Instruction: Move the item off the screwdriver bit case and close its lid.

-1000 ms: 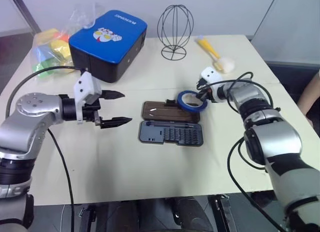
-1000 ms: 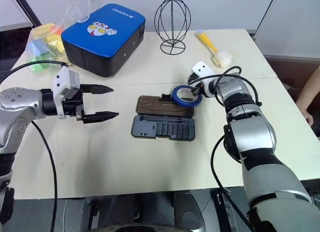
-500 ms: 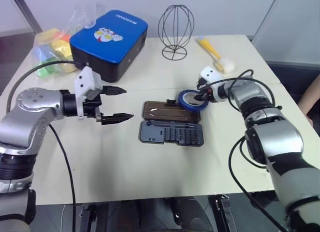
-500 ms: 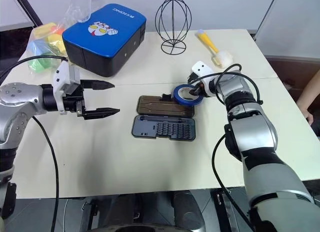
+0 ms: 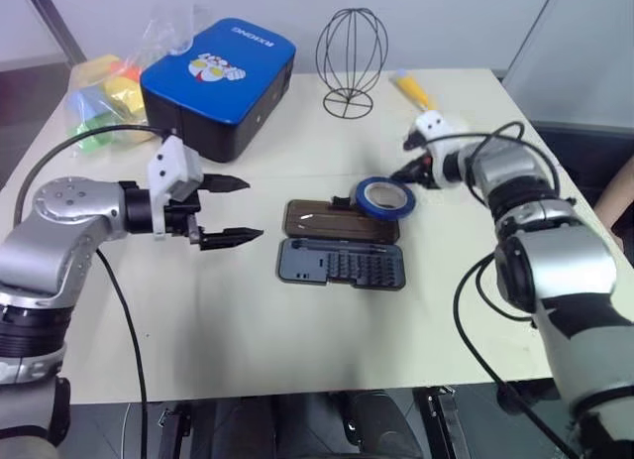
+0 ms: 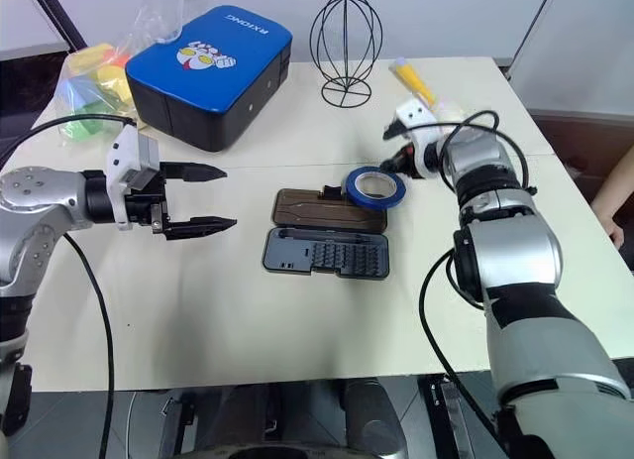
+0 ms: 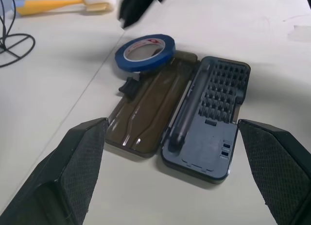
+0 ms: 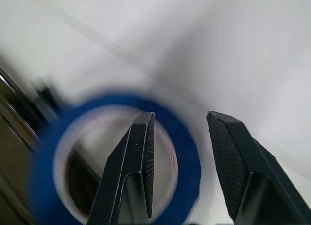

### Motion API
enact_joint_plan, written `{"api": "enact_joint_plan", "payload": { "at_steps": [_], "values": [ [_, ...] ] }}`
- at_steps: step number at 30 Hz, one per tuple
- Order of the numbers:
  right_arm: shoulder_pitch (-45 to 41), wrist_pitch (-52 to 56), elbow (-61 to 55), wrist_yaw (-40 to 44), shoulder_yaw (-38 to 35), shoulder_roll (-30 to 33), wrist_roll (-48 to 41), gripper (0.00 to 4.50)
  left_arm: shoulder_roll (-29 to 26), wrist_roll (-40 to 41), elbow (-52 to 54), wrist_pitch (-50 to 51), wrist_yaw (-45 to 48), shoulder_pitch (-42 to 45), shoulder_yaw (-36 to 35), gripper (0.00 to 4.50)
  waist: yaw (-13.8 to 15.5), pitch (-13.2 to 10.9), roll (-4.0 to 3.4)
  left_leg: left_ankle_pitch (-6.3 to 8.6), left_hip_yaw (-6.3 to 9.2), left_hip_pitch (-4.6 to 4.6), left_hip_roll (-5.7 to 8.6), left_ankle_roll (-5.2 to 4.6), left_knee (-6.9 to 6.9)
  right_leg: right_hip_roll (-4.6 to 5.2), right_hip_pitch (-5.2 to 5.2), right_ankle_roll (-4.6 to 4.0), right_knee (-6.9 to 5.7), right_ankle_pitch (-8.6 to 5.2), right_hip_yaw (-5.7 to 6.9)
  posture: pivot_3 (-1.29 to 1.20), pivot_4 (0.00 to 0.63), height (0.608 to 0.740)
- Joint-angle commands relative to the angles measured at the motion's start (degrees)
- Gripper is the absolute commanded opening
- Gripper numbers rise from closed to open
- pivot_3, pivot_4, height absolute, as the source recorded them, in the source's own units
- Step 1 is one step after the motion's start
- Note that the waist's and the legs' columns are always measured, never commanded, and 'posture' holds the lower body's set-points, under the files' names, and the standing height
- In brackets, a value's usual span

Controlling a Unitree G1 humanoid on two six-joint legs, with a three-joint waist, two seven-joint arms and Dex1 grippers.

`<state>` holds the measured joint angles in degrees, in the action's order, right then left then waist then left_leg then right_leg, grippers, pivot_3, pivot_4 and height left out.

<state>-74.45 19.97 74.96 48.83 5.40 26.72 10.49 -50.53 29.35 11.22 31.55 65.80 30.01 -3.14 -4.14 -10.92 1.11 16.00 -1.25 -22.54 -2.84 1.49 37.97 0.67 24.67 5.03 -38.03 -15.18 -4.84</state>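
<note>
Table (image 5: 297,350): pale top spanning most of the head view.

Big blue-topped box (image 5: 218,82): upper left of the frame; a bag of coloured items (image 5: 99,97) sits at its left.

Black wire frame (image 5: 351,57): upper centre, upright. A yellow-handled brush (image 5: 411,87) lies to its right.

Screwdriver bit case (image 5: 342,264): centre of frame, lying open, grey bit tray toward the lower edge.

Lid (image 5: 332,221): brown inner face up, flat on the table, directly above the tray in the picture.

Blue tape roll (image 5: 384,197): at the lid's upper right corner, partly overlapping it, partly on the table.

Left gripper (image 5: 226,211): left of centre, fingers spread wide, holding nothing, well apart from the case.

Right gripper (image 5: 404,174): just right of the tape; fingers partly parted, nothing between them; contact with the roll cannot be told.
</note>
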Motion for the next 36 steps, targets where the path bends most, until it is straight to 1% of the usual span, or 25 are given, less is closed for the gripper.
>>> {"api": "enact_joint_plan", "payload": {
  "at_steps": [1,15,18,21,28,29,31,36],
  "values": [
    [0.91,-4.21,-0.44,-2.26,2.54,0.29,2.95,1.75,-1.22,0.56,2.0,-0.57,-0.13,-0.29,-2.29,4.5,-0.14,-0.01,-0.01,0.0,0.0,0.0,0.0,0.0,0.0,0.0,0.01,0.0,0.0,0.0,0.0,0.0,0.15,0.737],
    [2.54,-3.74,0.09,-1.03,2.53,-0.87,2.96,1.75,-1.54,0.44,2.34,-0.62,-0.07,-0.53,-2.28,4.5,-0.16,0.0,0.0,0.0,0.01,0.03,-0.01,0.01,0.01,-0.01,0.0,0.0,-0.03,0.0,-0.01,0.0,0.15,0.737],
    [2.71,-3.73,0.25,-1.7,2.77,-1.34,3.27,2.59,-1.51,0.31,2.1,-0.81,-0.04,-0.38,-2.25,4.5,-0.16,0.0,0.0,0.0,0.01,0.03,-0.01,0.01,0.01,-0.01,0.0,0.0,-0.03,0.0,-0.01,0.0,0.15,0.737],
    [2.78,-3.83,0.41,-1.93,3.13,-1.66,3.62,4.0,-1.46,0.35,2.24,-0.68,-0.19,-0.26,-2.25,4.5,-0.39,0.01,0.01,0.0,0.01,0.04,-0.01,0.0,0.01,-0.02,-0.01,0.0,-0.03,0.0,-0.01,0.0,0.15,0.737],
    [3.51,-4.6,0.53,-1.55,4.4,-2.07,4.72,4.0,-1.39,0.4,2.38,-0.61,-0.5,-0.22,-2.42,4.5,-1.05,0.02,0.02,0.0,0.02,0.08,-0.02,0.0,0.0,-0.03,-0.05,0.0,-0.04,0.0,-0.01,0.0,0.15,0.737],
    [3.63,-4.76,0.54,-1.43,4.41,-2.07,4.73,3.77,-1.41,0.44,2.39,-0.56,-0.55,-0.21,-2.48,4.5,-1.21,0.02,0.03,0.0,0.03,0.08,-0.02,0.01,0.0,-0.03,-0.05,0.0,-0.04,0.0,-0.01,0.0,0.15,0.737],
    [3.85,-5.03,0.54,-0.82,4.62,-2.1,4.87,3.11,-1.46,0.5,2.34,-0.54,-0.58,-0.27,-2.61,4.5,-1.39,0.02,0.03,0.0,0.04,0.08,-0.02,0.0,0.0,-0.03,-0.07,0.0,-0.04,0.0,0.01,0.0,0.15,0.737],
    [4.0,-4.91,0.34,1.08,4.83,-1.94,4.9,0.57,-1.42,0.55,2.08,-0.62,-0.48,-0.12,-2.42,4.5,-1.41,0.04,0.07,0.0,0.05,0.11,-0.02,0.01,0.02,-0.02,-0.1,0.01,-0.05,0.0,0.01,0.0,0.15,0.737]
  ]
}}
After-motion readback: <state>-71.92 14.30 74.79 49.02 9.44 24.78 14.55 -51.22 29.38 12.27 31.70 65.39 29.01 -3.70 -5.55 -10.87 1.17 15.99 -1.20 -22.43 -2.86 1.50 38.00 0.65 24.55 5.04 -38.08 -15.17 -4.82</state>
